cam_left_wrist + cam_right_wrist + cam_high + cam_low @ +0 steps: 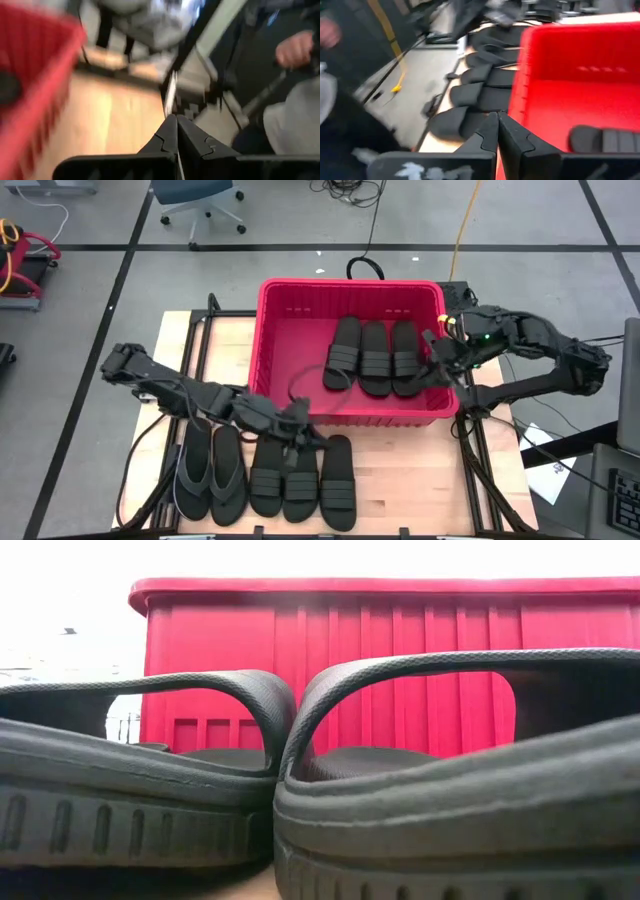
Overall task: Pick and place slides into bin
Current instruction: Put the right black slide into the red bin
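Note:
The red bin (350,283) stands at the table's far middle. Three black band slides (375,355) lie side by side on its floor, right of centre. On the table near the front edge lie three more band slides (300,480) and, left of them, a thong-strap pair (210,470). My left gripper (303,435) is shut with nothing in it (176,125). It hovers over the far ends of the table slides, just before the bin's near wall. My right gripper (435,365) is also shut on nothing (497,120) and hangs above the bin's right wall.
The bin's left half (295,340) is bare floor. Bare wood (400,480) lies right of the table slides. In the low view two slides (300,790) fill the foreground before the bin's wall (400,670). A person's hand (295,47) shows beyond the table's edge.

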{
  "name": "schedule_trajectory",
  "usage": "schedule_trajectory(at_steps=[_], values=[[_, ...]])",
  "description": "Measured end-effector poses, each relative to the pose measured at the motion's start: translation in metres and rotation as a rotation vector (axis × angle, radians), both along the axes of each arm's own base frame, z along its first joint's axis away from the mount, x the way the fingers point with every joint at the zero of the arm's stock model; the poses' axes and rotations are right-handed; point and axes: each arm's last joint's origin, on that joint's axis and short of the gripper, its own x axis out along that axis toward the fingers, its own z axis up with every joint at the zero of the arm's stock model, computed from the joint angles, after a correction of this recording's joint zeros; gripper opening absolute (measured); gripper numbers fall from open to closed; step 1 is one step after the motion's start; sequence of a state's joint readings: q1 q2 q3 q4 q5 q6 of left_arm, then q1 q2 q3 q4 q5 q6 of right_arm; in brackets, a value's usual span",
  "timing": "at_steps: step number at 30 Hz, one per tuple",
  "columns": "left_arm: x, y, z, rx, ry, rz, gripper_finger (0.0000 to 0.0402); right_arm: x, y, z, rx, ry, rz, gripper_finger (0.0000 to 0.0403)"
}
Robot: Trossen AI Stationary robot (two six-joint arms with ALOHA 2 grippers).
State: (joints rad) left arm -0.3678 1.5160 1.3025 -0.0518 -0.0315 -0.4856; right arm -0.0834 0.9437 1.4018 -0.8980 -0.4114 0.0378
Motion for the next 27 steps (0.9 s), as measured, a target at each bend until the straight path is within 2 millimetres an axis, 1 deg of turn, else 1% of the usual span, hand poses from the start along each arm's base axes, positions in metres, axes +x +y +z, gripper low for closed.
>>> schedule_trajectory(at_steps=[3,6,9,12,15,17,20,22,25,27], values=[[0.002,-0.005,-0.013,-0.031,0.141,-0.038,0.0004,0.006,-0.001,-0.019,0.069,0.003,-0.062,0.0000],[0.001,-0.004,-0.023,-0.043,0.237,-0.040,0.0020,0.017,-0.002,-0.038,0.133,-0.021,-0.093,0.0000],[-0.004,-0.003,-0.032,-0.029,0.340,-0.030,0.0044,0.030,-0.003,-0.054,0.230,-0.072,-0.134,0.0000],[-0.008,-0.004,-0.037,0.004,0.397,-0.037,0.0077,0.041,-0.004,-0.065,0.341,-0.150,-0.162,0.0000],[-0.010,-0.005,-0.046,0.015,0.417,-0.071,0.0111,0.045,-0.004,-0.077,0.416,-0.171,-0.179,0.0000],[-0.007,-0.007,-0.054,-0.001,0.428,-0.098,0.0134,0.045,-0.004,-0.084,0.428,-0.153,-0.186,0.0000],[0.002,-0.015,-0.063,-0.037,0.415,-0.116,0.0162,0.043,-0.004,-0.089,0.420,-0.142,-0.174,0.0000],[0.012,-0.024,-0.068,-0.064,0.352,-0.130,0.0177,0.041,-0.003,-0.089,0.413,-0.141,-0.138,0.0000],[0.024,-0.034,-0.077,-0.091,0.294,-0.141,0.0194,0.038,-0.001,-0.088,0.402,-0.147,-0.086,0.0000],[0.033,-0.035,-0.082,-0.110,0.251,-0.128,0.0201,0.036,-0.001,-0.088,0.396,-0.145,-0.059,0.0000]])
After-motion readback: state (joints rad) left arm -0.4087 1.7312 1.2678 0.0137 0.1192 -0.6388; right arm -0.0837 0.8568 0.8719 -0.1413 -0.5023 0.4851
